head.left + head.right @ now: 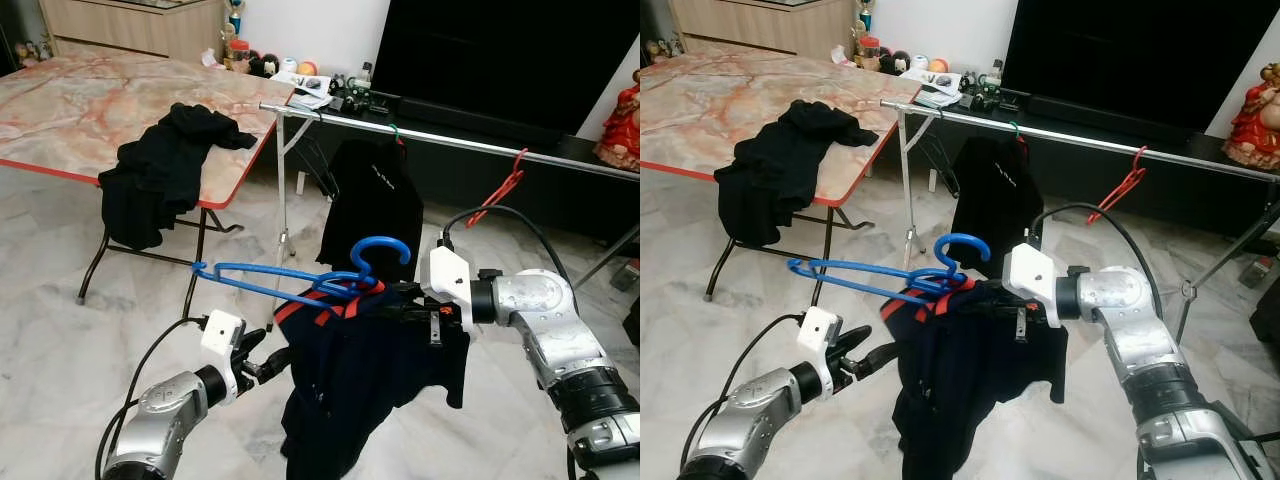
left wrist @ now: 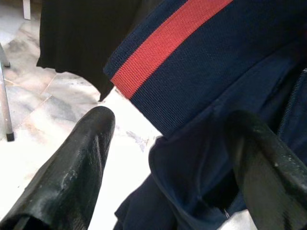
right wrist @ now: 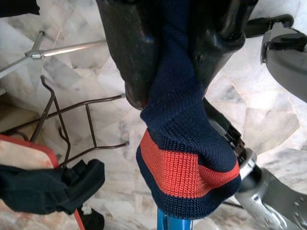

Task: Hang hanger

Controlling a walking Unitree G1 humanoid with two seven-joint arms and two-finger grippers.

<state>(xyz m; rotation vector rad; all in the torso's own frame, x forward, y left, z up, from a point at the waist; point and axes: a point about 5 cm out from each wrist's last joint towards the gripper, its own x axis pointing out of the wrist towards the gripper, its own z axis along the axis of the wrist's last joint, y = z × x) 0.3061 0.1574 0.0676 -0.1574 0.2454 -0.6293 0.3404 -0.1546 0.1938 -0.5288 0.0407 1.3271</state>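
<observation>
A blue hanger [image 1: 270,275] carries a navy shirt [image 1: 350,390] with red stripes, held in the air in front of me. My right gripper [image 1: 398,296] is shut on the shirt's collar [image 3: 187,158] just below the hanger's hook [image 1: 382,245]. My left gripper [image 1: 272,364] is open at the shirt's upper left side, and the navy cloth [image 2: 216,96] lies partly between its fingers [image 2: 86,148]. The metal rail [image 1: 450,140] of a clothes rack runs behind, higher than the hanger. One arm of the hanger juts out bare to the left.
A black shirt [image 1: 372,200] and a red hanger [image 1: 503,190] hang on the rail. A marble-topped folding table [image 1: 70,110] at the left has a black garment [image 1: 160,170] draped over its edge. A dark TV and cluttered shelf stand behind; the floor is pale marble.
</observation>
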